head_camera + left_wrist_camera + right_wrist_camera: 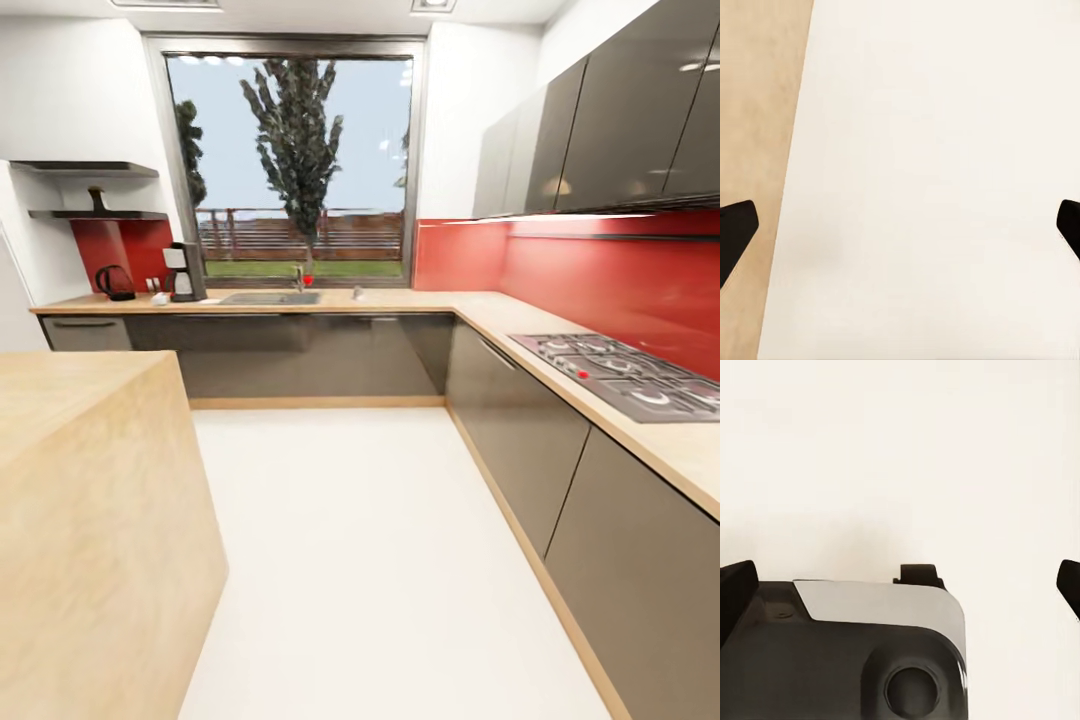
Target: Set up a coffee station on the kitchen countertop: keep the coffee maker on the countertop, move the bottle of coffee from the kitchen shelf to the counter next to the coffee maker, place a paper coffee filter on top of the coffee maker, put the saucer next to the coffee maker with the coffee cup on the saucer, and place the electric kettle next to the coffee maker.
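At the far left of the kitchen countertop stands the black coffee maker, with the dark electric kettle to its left. Small white items lie between them, too small to identify. Above, the lower black kitchen shelf carries a small dark object that looks like the bottle of coffee. My left gripper hangs open over the white floor beside a wooden edge. My right gripper is open above the robot's own dark base, holding nothing.
A big wooden island fills the near left. The counter runs along the right wall with a gas hob. A steel sink sits under the window. White floor stretches between island and cabinets.
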Available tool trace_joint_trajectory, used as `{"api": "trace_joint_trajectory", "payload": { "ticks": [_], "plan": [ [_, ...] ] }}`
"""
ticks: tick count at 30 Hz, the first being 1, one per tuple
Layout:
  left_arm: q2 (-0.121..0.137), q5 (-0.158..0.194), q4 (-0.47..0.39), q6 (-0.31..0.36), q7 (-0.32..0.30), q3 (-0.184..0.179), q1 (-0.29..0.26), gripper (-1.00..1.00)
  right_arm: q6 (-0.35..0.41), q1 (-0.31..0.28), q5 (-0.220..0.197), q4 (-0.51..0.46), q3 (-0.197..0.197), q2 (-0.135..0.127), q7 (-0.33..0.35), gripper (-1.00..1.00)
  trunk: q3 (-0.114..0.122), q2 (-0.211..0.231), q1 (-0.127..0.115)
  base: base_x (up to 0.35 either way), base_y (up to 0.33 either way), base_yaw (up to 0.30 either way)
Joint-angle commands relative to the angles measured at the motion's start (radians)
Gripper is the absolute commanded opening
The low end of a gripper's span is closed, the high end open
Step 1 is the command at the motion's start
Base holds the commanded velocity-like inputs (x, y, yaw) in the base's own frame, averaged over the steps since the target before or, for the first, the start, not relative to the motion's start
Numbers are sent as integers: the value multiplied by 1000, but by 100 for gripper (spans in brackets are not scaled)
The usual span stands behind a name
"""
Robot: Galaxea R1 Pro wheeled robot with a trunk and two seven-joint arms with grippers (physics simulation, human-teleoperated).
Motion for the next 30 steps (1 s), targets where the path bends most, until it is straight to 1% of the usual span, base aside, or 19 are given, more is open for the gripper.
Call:
{"api": "trace_joint_trajectory", "payload": {
  "ticks": [1,16,22,30],
  "plan": [
    [0,-5,1,-4,0,4,-1,100,-3,0,-1,0,0,0,1,100,-1,0,1,345,0,0],
    [0,-5,3,-5,-1,4,-1,100,-3,0,0,0,0,1,1,100,-1,0,1,345,0,0],
    [0,-5,31,-5,-1,7,-1,100,-3,0,1,0,0,1,1,100,-1,0,1,345,0,0],
    [0,-7,36,-6,-1,8,-1,100,-3,0,1,0,0,1,1,100,-1,0,1,345,0,0]
  ]
}}
